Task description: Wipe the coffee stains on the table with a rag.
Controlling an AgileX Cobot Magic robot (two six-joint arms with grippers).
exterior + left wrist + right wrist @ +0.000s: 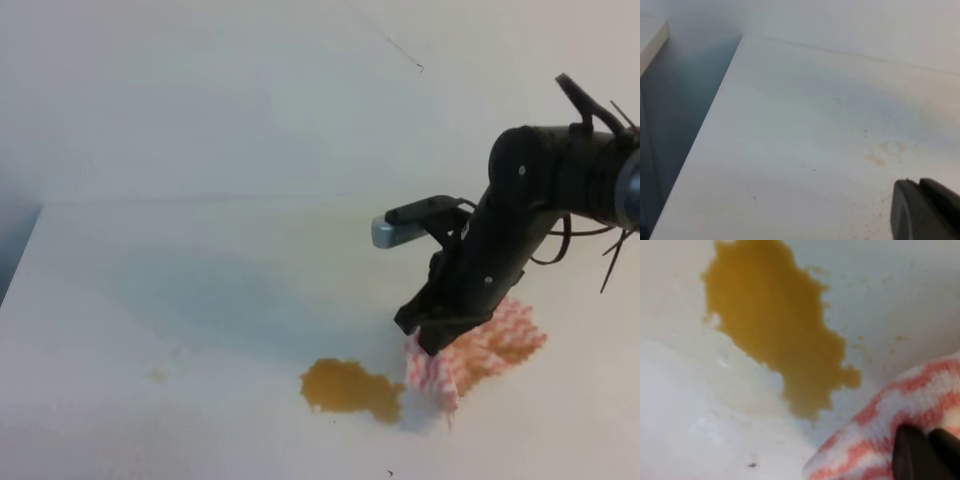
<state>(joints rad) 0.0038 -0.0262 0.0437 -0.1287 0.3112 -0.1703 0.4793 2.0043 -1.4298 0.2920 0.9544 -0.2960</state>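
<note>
The coffee stains are an amber-brown blotch [350,388] on the white table [200,280], front centre; the blotch fills the right wrist view [775,325]. Faint tan specks [157,374] lie to the left and also show in the left wrist view [885,152]. The pink-and-white zigzag rag [490,350] lies bunched just right of the blotch, brown-stained on its right side. My right gripper [432,335] is down on the rag's left part, shut on it; its fingertips [920,455] rest on the cloth [875,430]. My left gripper [920,210] shows only at the frame's corner, fingers together, empty.
The table's left edge [20,260] drops to a dark gap, also seen in the left wrist view [700,145], with another white surface [650,40] beyond it. A white wall stands behind the table. The right arm's grey wrist camera [395,228] juts left.
</note>
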